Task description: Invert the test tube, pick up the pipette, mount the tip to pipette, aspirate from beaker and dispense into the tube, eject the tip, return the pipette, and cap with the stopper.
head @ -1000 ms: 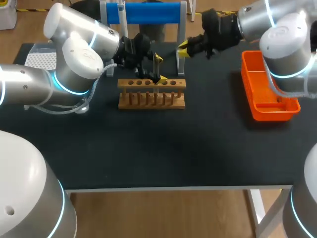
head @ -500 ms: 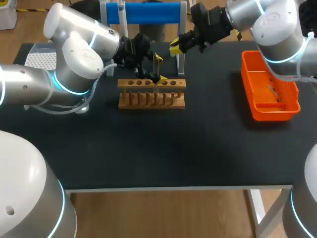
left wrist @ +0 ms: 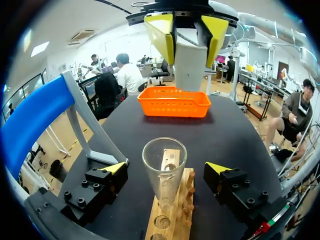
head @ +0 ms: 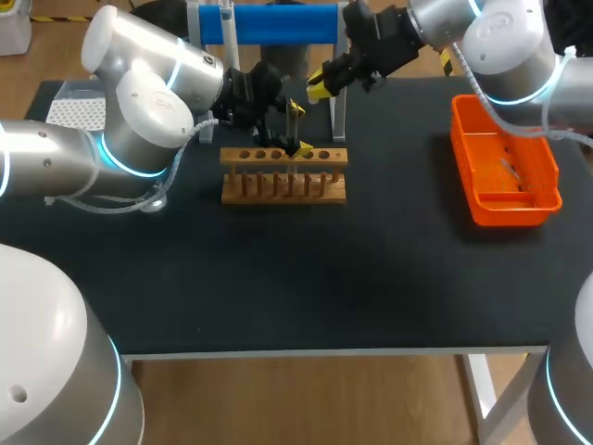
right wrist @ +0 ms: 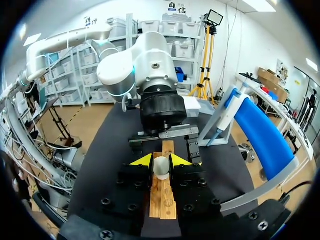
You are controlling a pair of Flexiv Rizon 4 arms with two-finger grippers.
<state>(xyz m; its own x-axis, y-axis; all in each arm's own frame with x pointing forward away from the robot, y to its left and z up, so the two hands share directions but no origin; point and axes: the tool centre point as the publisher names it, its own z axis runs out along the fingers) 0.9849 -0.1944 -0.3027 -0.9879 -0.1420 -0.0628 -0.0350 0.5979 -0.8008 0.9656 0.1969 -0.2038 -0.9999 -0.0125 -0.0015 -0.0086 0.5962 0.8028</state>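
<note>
A clear test tube (left wrist: pixel 164 167) stands upright, mouth up, in the wooden rack (head: pixel 283 181). My left gripper (head: pixel 296 128) is open, with one finger on either side of the tube and neither touching it. My right gripper (head: pixel 318 88) hovers a little behind and above the rack, shut on a white stopper (right wrist: pixel 161 168). From the left wrist view the right gripper (left wrist: pixel 186 35) hangs ahead above the tube with the stopper (left wrist: pixel 190 62) between its yellow tips. The pipette (head: pixel 227 26) hangs on the blue stand (head: pixel 278 23) behind the rack.
An orange basket (head: pixel 505 171) sits at the table's right side. A white tip box (head: pixel 74 111) lies at the far left behind my left arm. The stand's upright post (head: pixel 339 102) is close beside the right gripper.
My right gripper has moved a little left along the table's back, carrying the stopper. The left arm and the tube have not moved.
</note>
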